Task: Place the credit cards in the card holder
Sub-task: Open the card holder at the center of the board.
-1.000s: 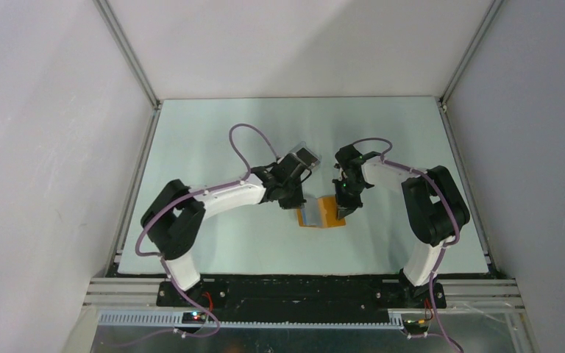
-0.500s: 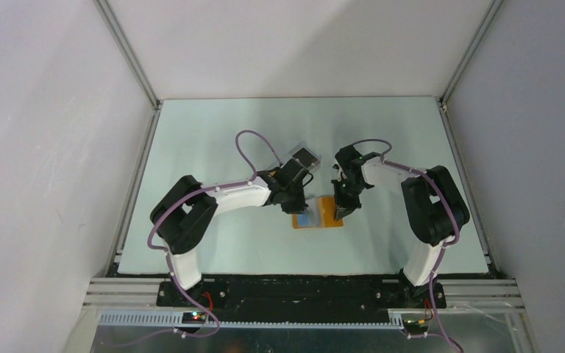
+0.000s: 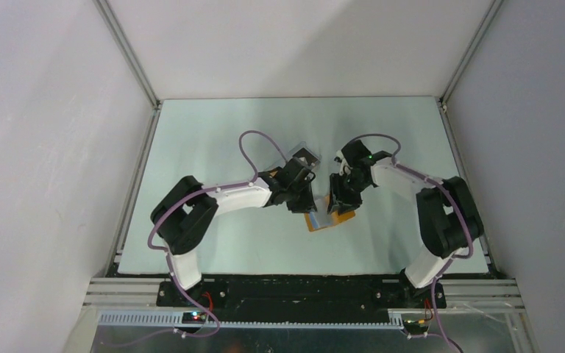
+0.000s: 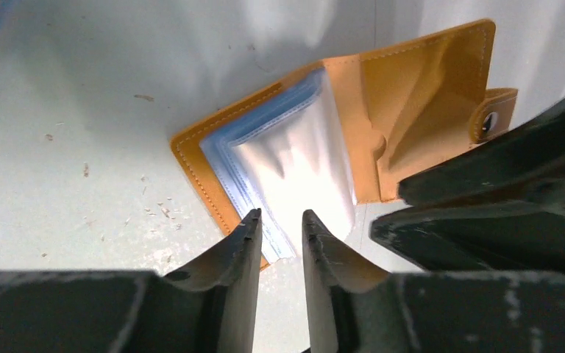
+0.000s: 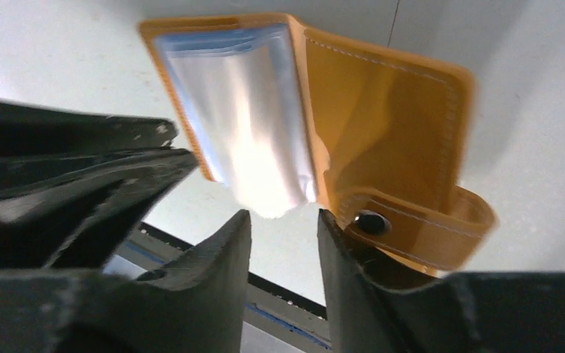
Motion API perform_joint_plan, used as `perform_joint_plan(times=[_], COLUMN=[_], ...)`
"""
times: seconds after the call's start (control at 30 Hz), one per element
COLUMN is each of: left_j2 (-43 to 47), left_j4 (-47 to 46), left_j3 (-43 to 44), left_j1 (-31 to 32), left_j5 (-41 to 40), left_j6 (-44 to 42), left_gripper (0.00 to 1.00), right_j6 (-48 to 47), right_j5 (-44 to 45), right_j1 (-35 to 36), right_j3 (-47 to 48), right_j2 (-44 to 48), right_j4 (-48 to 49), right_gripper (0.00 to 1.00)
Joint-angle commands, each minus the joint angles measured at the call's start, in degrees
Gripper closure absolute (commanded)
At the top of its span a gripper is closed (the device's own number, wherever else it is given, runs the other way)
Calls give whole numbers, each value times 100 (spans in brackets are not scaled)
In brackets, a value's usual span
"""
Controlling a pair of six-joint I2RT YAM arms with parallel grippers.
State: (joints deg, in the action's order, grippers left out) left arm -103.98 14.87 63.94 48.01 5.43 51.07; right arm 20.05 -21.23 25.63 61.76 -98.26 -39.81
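Showing the worktop (image 3: 213, 132) carrying the card holder (image 4: 412, 103), lying open near the middle, slightly toward the near edge. Flanking it with left tool (image 4: 280, 215) and right tool (image 5: 283, 215), both slightly spread, pinching nothing. Displaying clear sleeves (image 4: 301, 162) on one half, snap tab (image 5: 427, 228) on the other.

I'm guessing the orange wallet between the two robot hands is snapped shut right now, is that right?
Not quite. The orange wallet between the left hand and the right hand is open, not snapped shut. The left wrist view shows its cover spread, the clasp tab undone and the clear sleeves fanned out inside.
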Motion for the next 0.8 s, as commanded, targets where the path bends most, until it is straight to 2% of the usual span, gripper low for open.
perform_joint_plan(times=[0.0, 0.1, 0.17, 0.53, 0.77], left_j2=[-69, -54, -33, -241, -230], left_j4=[-211, -283, -393, -759, -764], left_j3=[196, 203, 192, -149, -526], left_j1=[77, 85, 93, 7, -117], left_j5=[165, 169, 187, 113, -72], left_j6=[-158, -187, -185, 156, 326], left_gripper=[64, 52, 50, 55, 57], right_j6=[-21, -85, -153, -405, -492], right_j5=[-270, -371, -398, -375, 894], right_j1=[-229, -293, -292, 98, 472], right_j3=[19, 20, 19, 19, 19], right_j2=[744, 969, 1044, 751, 175], right_j4=[-35, -64, -160, -64, 19], right_gripper=[54, 43, 39, 35, 34])
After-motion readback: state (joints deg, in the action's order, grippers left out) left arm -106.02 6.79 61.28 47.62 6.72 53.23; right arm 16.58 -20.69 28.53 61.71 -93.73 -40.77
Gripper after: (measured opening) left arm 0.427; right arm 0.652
